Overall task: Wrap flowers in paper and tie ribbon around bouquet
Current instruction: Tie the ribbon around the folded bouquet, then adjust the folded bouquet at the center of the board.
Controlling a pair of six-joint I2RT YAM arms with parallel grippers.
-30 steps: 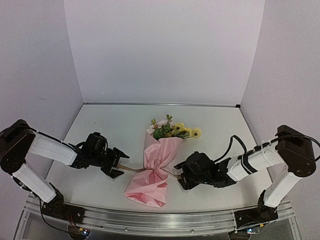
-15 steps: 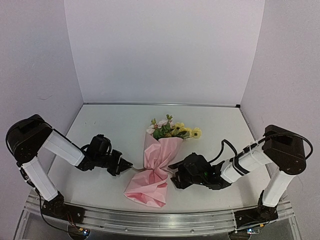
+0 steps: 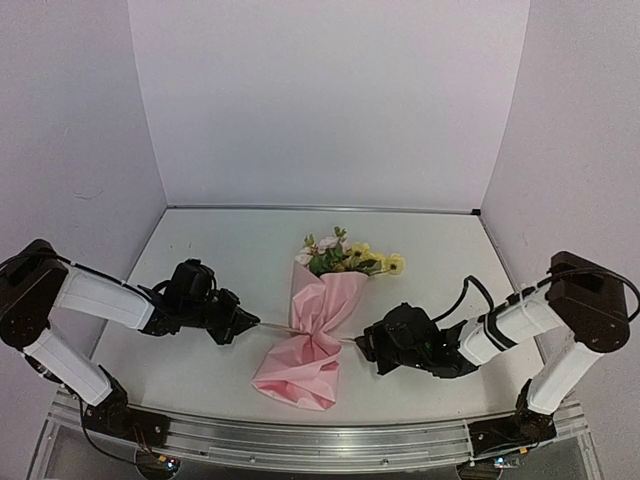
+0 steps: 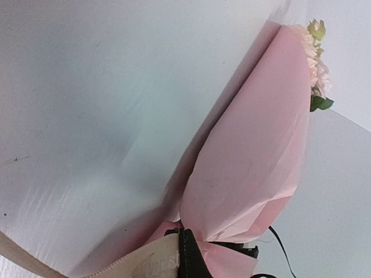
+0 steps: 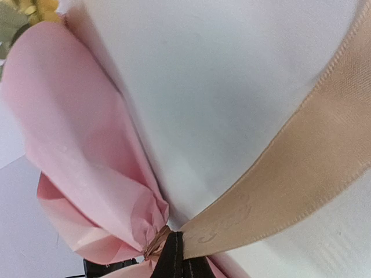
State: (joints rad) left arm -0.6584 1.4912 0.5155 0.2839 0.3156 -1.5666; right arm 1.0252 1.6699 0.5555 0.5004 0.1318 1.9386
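Observation:
The bouquet lies mid-table: yellow and pinkish-white flowers stick out of a pink paper cone pinched at its waist. A tan ribbon circles that waist and runs out taut to both sides. My left gripper is shut on the ribbon's left end, just left of the waist. My right gripper is shut on the right end. In the left wrist view, the ribbon leaves the shut gripper beside the paper and flowers. In the right wrist view, the ribbon leads from the shut gripper to the gathered paper.
White walls close the table at the back and on both sides. A metal rail with both arm bases runs along the near edge. The paper's flared lower end spreads toward that rail.
Both grippers went from open to shut on the ribbon ends, moved in toward the bouquet, then drew apart, pulling the ribbon taut. The paper's waist is pinched tighter.

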